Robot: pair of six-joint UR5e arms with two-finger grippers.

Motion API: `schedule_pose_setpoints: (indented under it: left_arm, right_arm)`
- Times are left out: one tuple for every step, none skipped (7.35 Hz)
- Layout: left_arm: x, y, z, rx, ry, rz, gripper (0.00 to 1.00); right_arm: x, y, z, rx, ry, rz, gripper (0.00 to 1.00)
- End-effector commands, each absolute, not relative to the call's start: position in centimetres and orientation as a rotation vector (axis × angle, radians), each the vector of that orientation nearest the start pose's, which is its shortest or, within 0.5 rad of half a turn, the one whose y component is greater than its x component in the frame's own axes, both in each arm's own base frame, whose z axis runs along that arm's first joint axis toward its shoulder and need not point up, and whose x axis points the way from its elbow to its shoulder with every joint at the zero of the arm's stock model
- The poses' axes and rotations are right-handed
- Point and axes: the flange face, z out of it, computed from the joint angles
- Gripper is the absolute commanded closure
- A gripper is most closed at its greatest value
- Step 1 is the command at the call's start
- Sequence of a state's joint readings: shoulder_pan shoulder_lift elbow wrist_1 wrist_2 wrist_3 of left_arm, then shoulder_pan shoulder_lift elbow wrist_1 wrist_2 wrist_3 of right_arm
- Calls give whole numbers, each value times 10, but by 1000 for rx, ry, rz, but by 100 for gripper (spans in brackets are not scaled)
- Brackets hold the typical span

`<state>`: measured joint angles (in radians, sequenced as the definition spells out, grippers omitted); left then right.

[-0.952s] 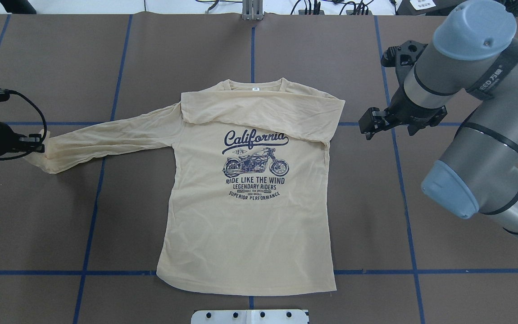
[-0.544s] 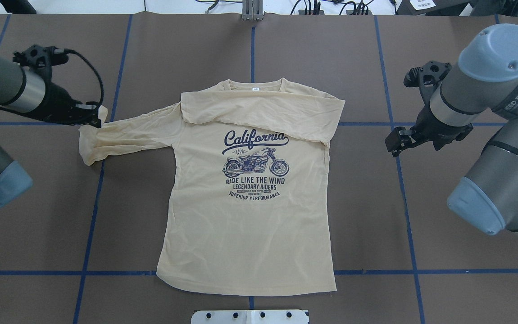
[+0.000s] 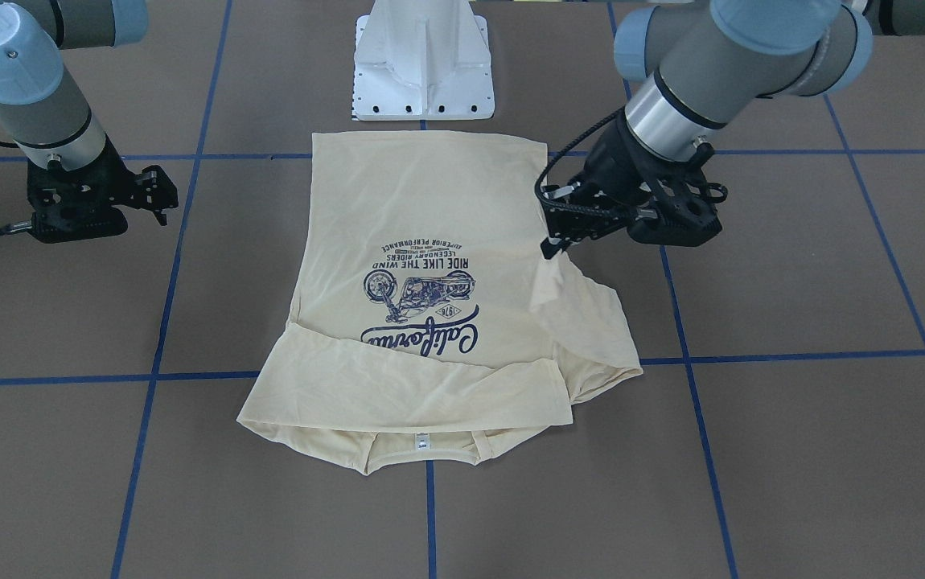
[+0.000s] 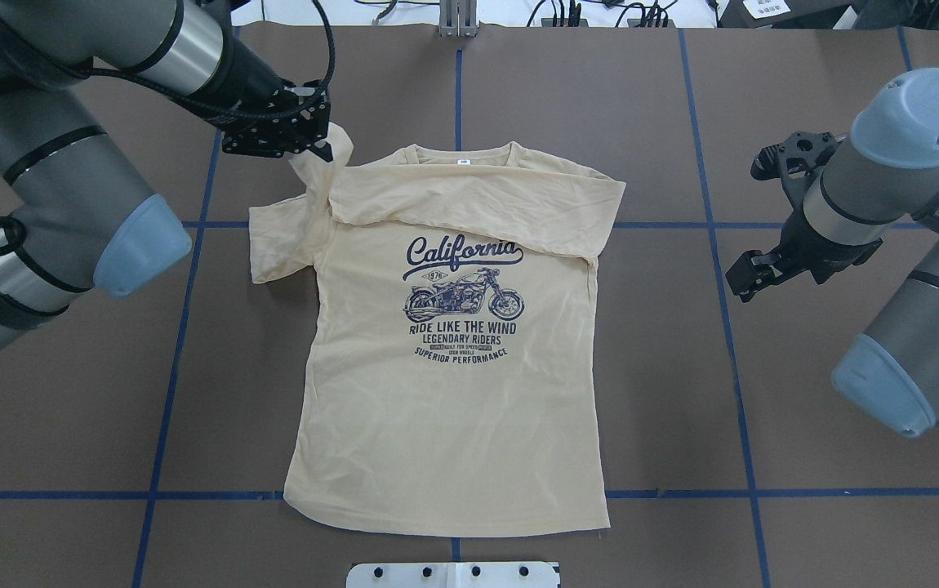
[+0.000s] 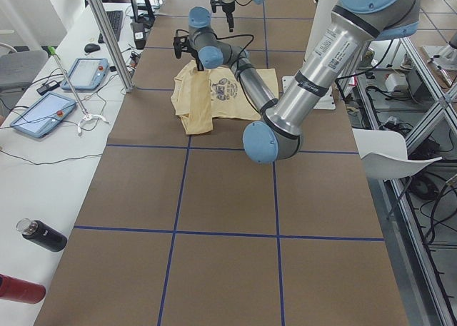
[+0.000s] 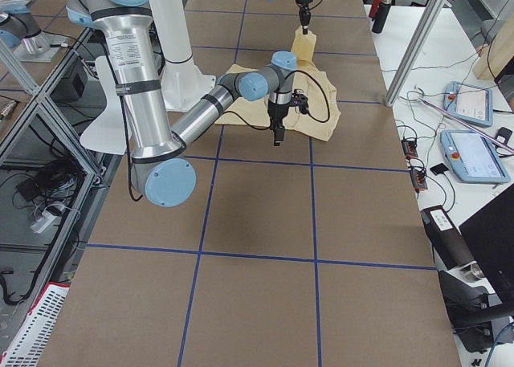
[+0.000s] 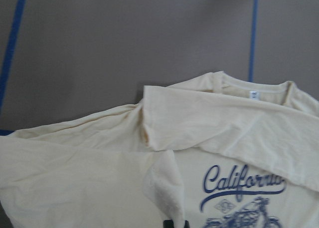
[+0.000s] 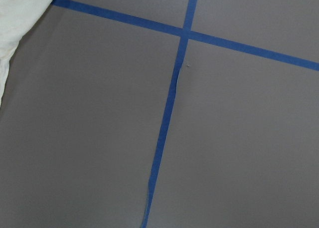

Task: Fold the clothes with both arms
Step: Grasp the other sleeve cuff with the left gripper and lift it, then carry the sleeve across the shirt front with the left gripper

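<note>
The cream-yellow shirt point(image 4: 453, 408) lies flat, print up, collar and white neck tag point(image 4: 462, 162) at the far side. One sleeve lies folded across the chest point(image 4: 478, 204). My left gripper point(image 4: 324, 151) is shut on the other sleeve's cuff, holding it raised beside the shirt's shoulder, so the sleeve point(image 4: 286, 237) hangs doubled over. From the front view the left gripper point(image 3: 549, 245) pinches that cloth above the shirt point(image 3: 422, 209). My right gripper point(image 4: 739, 282) hovers open over bare table beside the shirt, holding nothing; it also shows across the table point(image 3: 158, 193).
The white pedestal base point(image 3: 422, 72) stands just behind the shirt's hem. Blue tape lines point(image 4: 718, 245) grid the brown table. A side bench carries tablets point(image 5: 44, 114) and a black bottle point(image 5: 43, 235); another pendant point(image 6: 468, 102) lies on the opposite bench.
My left gripper has carried the sleeve cuff from the far left inward and up to the shirt's shoulder, doubling the sleeve over. My right arm has drawn back, away from the shirt.
</note>
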<state>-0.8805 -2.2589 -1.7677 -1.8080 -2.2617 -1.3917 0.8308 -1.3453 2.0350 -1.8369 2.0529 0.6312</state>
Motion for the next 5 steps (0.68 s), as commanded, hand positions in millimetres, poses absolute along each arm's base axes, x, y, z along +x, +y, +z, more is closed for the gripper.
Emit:
schedule_pose_setpoints:
  left_arm:
    - [406,-505,79,-106,1293,-213,100]
    - [436,-529,95,-86,1316,-205,100]
    - [458,-547,119,-95,1345,-233,100]
    - [479,-549,128,-74,1356,-263,100]
    - [493,-549,129,-72,1345,-271,100]
  right_arm:
    - [-288,-446,373,19,-629,-208,0]
    - [-290,-447,381,15,-625,-207,0]
    - [-290,-448,389,23,-631,-206,0]
    - [-290,-446,392,28,-638,-204,0]
    - [-291,-447,395,25,-636,-202,0]
